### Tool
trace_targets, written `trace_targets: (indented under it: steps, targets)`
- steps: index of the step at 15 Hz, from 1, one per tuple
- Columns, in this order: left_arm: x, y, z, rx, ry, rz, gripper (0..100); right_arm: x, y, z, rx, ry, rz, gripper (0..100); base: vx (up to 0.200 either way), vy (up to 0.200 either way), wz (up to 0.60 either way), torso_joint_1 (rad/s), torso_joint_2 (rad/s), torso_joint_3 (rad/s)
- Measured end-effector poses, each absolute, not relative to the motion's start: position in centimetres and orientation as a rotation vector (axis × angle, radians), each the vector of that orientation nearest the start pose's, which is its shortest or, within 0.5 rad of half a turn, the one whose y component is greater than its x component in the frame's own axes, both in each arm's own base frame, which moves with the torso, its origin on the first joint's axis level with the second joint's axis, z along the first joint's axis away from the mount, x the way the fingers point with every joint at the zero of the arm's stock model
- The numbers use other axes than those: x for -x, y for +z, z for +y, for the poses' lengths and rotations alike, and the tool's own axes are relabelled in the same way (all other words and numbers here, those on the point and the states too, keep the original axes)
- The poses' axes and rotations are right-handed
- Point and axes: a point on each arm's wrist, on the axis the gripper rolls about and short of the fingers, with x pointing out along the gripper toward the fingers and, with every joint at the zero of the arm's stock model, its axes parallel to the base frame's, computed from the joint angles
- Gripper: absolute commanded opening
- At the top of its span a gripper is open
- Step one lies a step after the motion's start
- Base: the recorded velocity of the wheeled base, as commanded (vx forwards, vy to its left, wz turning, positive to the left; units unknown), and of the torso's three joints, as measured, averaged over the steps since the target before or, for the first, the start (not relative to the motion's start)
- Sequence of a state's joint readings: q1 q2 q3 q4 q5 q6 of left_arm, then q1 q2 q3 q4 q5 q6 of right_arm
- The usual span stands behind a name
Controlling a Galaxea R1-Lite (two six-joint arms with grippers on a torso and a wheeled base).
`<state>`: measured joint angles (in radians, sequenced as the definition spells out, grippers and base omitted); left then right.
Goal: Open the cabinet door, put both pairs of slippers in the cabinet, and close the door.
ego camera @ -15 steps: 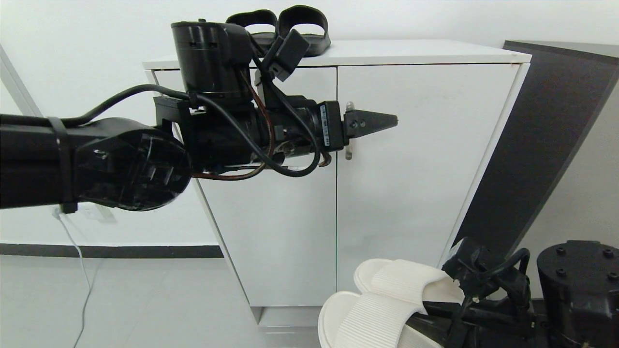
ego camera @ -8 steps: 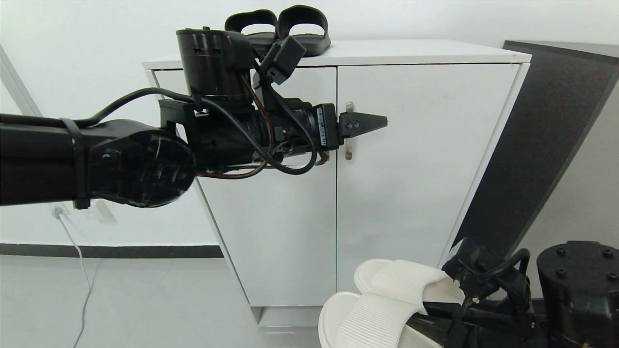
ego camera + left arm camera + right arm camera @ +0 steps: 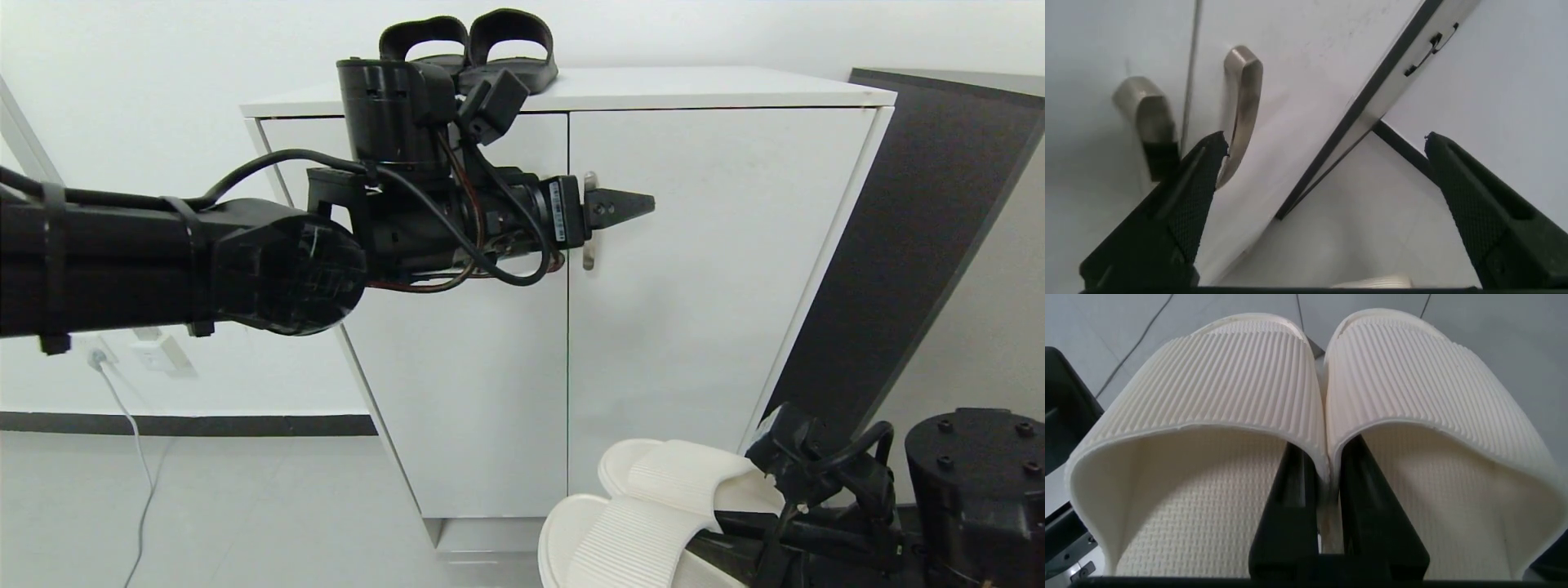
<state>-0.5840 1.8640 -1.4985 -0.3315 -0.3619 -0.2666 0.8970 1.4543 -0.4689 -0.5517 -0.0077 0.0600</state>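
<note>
The white cabinet (image 3: 718, 294) stands with both doors closed. A pair of black slippers (image 3: 473, 45) lies on its top. My left gripper (image 3: 624, 206) hovers level with the right door's metal handle (image 3: 588, 257), just in front of it. In the left wrist view this gripper (image 3: 1324, 140) is open, with the handle (image 3: 1241, 106) close beside one fingertip and not between the fingers. Low on the right, the pair of white slippers (image 3: 645, 514) is held side by side. My right gripper (image 3: 1327, 510) is shut on the slippers' (image 3: 1249, 384) touching inner walls.
A dark panel (image 3: 914, 229) leans against the cabinet's right side. A wall socket with a hanging cable (image 3: 135, 425) is at the left. Open floor lies in front of the cabinet's left door.
My left arm has shifted right and toward the cabinet, while its gripper tip drew back slightly to the handle. The right arm and white slippers have stayed put.
</note>
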Motion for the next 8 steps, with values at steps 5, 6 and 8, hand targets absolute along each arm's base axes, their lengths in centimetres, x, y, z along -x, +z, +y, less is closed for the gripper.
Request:
trace_targets:
  steps: [5, 6, 8]
  targets:
    - [-31.92, 28.62, -22.30, 0.241, -0.933, 0.168, 100, -13.58, 15.06, 16.98, 0.141, 0.862, 0.430, 0, 0.000, 0.000, 0.00, 0.000, 0.00, 0.000]
    - [-31.95, 28.56, -22.34, 0.241, -0.933, 0.169, 0, -13.57, 15.04, 16.98, 0.141, 0.863, 0.432, 0, 0.000, 0.000, 0.00, 0.000, 0.00, 0.000]
    - [-31.97, 28.47, -22.29, 0.241, -0.927, 0.172, 0, -13.56, 14.99, 16.97, 0.144, 0.863, 0.434, 0, 0.000, 0.000, 0.00, 0.000, 0.00, 0.000]
